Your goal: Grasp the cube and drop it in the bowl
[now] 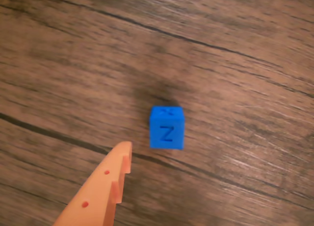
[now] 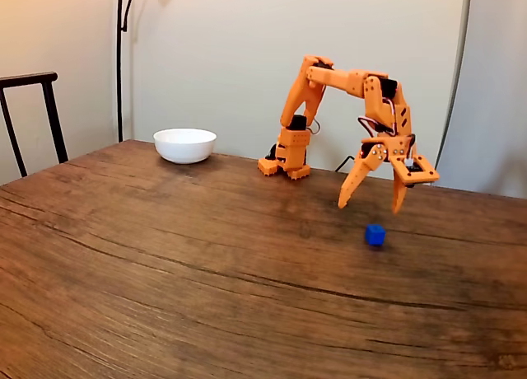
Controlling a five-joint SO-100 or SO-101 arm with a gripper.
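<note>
Hovering released, jaws spread wide, pincer point(image 2: 371, 207) above cube point(image 2: 375, 235) resting on counter point(image 2: 165, 264), cube sitting almost straight below between the fingertips, bowl point(image 2: 184, 145) well apart at far left in fixed view.

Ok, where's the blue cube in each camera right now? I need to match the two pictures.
Wrist view: the cube sits near centre on the table, a Z on the face toward the camera.
Fixed view: the cube lies right of centre, below the open gripper.
Shared landmark: the orange finger beside the cube.
</note>
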